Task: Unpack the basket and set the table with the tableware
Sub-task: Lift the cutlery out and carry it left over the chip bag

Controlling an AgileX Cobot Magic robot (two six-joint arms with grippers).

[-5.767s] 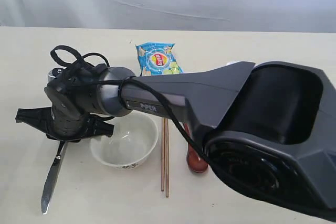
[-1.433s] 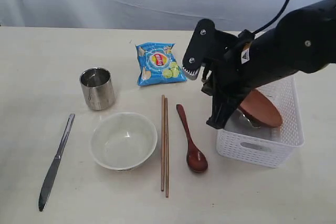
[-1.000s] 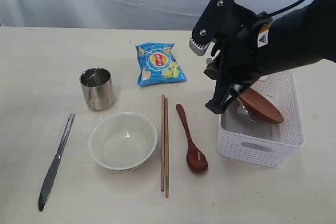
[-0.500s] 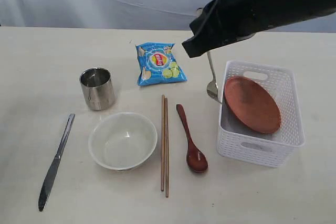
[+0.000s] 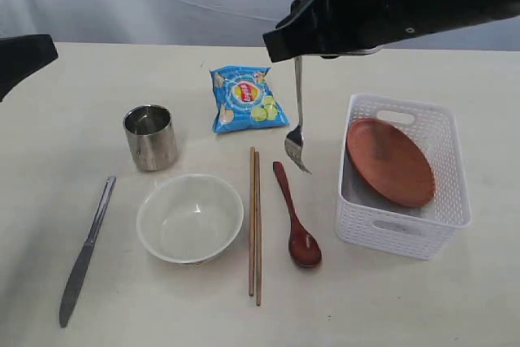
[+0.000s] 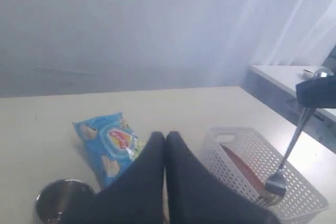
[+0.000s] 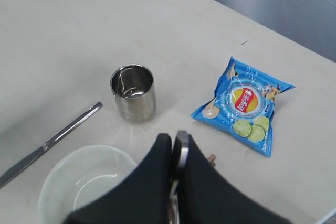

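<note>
fork of shiny steel has come up out of the white perforated plastic basket and now hangs tines-down at mid-frame, above the dark wooden spoon, its handle clamped in the right end effector. only the round brown plate remains in the basket at right. left end effector has its fingers together and holds nothing. the fork likely needs a spot on the cream worktop next.
</note>
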